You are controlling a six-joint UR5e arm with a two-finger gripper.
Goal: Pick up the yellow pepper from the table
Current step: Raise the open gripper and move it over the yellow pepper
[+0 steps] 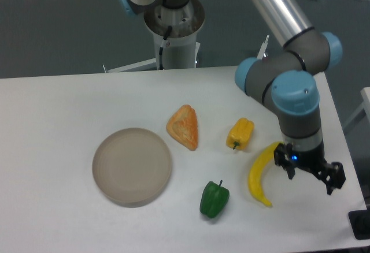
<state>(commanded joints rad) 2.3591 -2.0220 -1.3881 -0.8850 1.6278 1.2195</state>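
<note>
The gripper (309, 172) hangs wide open and empty at lower right — the yellow pepper (240, 133) sits mid-frame on the table (52, 120), not yet reached.

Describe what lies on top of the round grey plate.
Nothing lies on the round grey plate; its whole upper face shows bare. The white tabletop beneath it is covered.

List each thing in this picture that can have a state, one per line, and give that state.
yellow pepper: lying on the table, not gripped
gripper: open, empty, above the table beside the banana
banana: lying flat
green pepper: resting on the table
bread-like piece: lying flat
plate: empty
</note>
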